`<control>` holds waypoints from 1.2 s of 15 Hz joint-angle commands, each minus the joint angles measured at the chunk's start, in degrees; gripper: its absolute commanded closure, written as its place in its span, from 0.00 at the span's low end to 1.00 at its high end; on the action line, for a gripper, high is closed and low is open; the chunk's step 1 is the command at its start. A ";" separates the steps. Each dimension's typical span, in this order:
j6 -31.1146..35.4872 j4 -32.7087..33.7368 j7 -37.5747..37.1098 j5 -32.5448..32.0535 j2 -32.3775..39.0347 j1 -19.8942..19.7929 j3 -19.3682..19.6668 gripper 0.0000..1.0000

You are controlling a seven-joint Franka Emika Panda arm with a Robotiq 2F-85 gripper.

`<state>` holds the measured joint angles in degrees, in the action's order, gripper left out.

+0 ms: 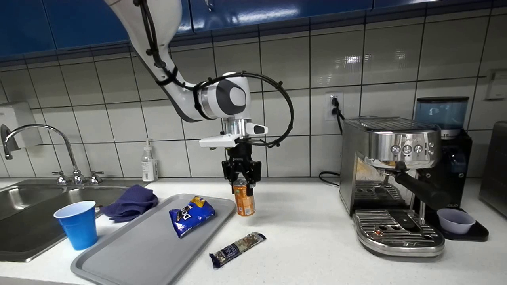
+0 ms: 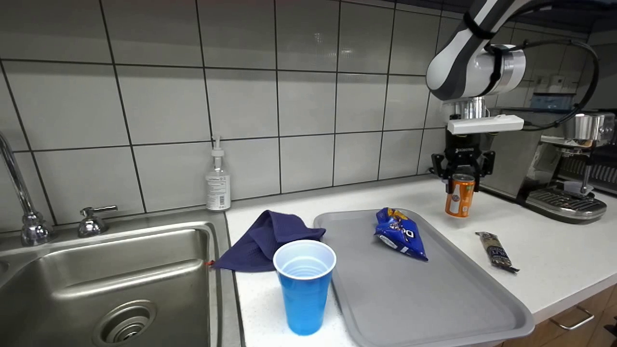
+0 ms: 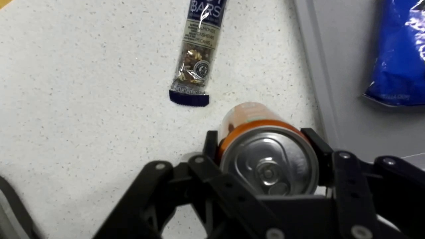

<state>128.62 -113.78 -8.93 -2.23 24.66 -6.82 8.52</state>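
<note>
"Where does the orange can (image 1: 245,202) lie from the gripper (image 2: 463,185)?"

"Right between its fingers (image 3: 210,144), which stand partway apart and clasp it from both sides."

"And its long axis?"

"Near upright, roughly in line with the gripper (whether its base touches the counter (image 1: 301,233), I can't tell), near the gray tray (image 2: 414,284)."

white arm (image 1: 176,95) — black gripper (image 2: 462,188)

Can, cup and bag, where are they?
Can (image 3: 268,156): in the wrist view, on its lid.
Cup (image 2: 304,294): in an exterior view, on its outer wall.
Bag (image 1: 193,216): in an exterior view, on its printed front.
</note>
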 commanded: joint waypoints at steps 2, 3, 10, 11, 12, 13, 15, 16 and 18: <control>-2.23 6.24 2.53 2.68 4.71 -2.33 -0.30 0.62; -2.24 7.04 2.94 3.05 5.60 -2.69 -0.42 0.62; -2.62 12.58 4.25 4.96 11.08 -4.44 -0.71 0.62; -2.70 13.03 4.86 5.10 11.45 -4.66 -0.88 0.62; -3.15 13.55 5.51 5.25 11.57 -4.82 -1.01 0.62; -3.68 13.95 6.00 5.39 11.79 -4.93 -1.08 0.12; -3.92 14.03 6.71 5.25 11.72 -4.91 -1.06 0.04; -3.80 13.80 7.03 5.07 11.41 -4.85 -0.99 0.01; -3.54 13.26 7.53 4.96 10.76 -4.84 -0.90 0.00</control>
<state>127.26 -101.81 -3.69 2.05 35.79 -10.54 8.38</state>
